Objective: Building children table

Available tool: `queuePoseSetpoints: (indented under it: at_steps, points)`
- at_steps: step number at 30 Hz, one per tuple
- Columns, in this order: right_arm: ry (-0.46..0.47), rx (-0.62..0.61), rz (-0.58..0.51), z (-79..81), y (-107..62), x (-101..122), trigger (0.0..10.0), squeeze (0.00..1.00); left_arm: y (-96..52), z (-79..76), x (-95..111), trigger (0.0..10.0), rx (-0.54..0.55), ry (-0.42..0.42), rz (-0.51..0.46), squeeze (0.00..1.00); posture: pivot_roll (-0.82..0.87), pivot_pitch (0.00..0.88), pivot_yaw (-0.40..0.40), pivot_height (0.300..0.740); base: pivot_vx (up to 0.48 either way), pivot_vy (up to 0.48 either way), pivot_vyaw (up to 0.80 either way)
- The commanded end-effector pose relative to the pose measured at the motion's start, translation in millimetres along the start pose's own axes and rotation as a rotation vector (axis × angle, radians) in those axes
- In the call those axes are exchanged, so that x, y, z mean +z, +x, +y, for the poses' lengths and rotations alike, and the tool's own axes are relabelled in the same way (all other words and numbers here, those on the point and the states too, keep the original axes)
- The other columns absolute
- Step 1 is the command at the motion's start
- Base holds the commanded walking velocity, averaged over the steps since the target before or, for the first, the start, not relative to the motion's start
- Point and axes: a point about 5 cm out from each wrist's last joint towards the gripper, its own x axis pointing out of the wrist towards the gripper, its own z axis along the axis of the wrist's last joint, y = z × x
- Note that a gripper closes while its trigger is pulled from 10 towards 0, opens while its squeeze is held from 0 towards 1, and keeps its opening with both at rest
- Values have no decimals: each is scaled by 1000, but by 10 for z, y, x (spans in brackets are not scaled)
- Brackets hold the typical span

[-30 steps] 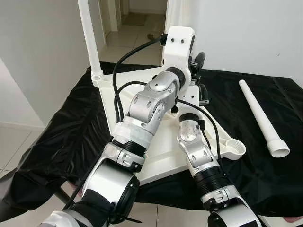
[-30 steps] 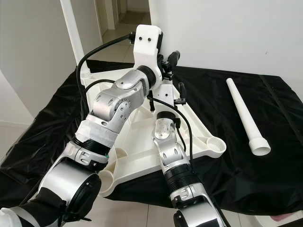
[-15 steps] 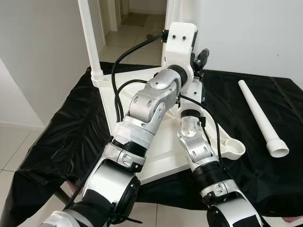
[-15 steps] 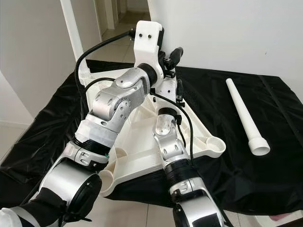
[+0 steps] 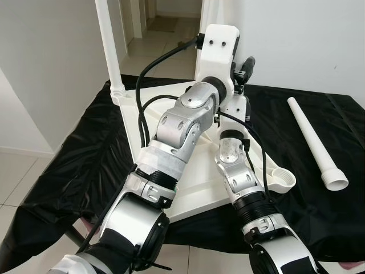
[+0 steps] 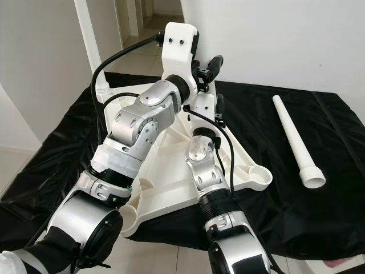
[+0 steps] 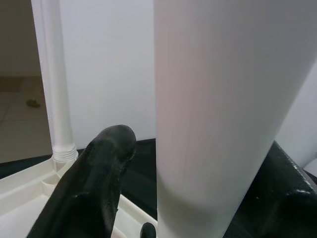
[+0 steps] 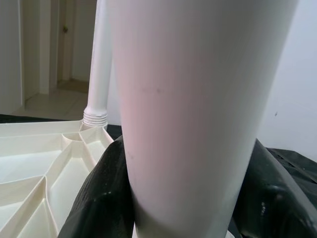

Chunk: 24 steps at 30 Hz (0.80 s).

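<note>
— Any label or writing on that white leg?

— None I can read — the left gripper has its jaws open around it and the right gripper has its jaws clamped round it, upright on the upturned tabletop. Another leg lies loose on the black-draped table.

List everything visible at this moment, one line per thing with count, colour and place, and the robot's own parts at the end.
Tabletop: one, white, upside down on the black cloth, ribbed underside up.
Screwed-in leg: one, white, upright in the far left corner socket.
Held leg: one, white, upright at the far side of the tabletop, between both hands.
Loose leg: one, white, lying on the cloth to the right.
Empty corner sockets: two, white, near right and near left corners.
Black cloth: one, draped over the work surface.
Left hand: black fingers either side of the held leg.
Right hand: black fingers either side of the same leg.
</note>
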Motion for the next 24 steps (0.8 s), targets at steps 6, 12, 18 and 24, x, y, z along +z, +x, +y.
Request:
queuePoseSetpoints:
  at_steps: [6, 12, 18, 24]
  points:
    - [8, -3, -4, 17, -4, 17, 10000, 0, 17, -54, 62, 10000, -10, -9, -28, 1000, 16, 13, -14, 740, 0, 0, 0]
    - [27, -15, 31, -8, 3, -26, 10000, 0, -41, -113, 186, 10000, -112, -109, -88, 0, 18, 15, -15, 740, 0, 0, 0]
    - [63, -27, 78, -39, 21, -70, 10000, 0, -150, -244, 200, 10000, -246, -143, -118, 0, 22, 19, -12, 740, 0, 0, 0]
    - [135, 18, 154, -47, 26, -150, 10000, 0, -305, -339, 133, 10000, -346, -159, -119, 0, 22, 17, -7, 740, 0, 0, 0]
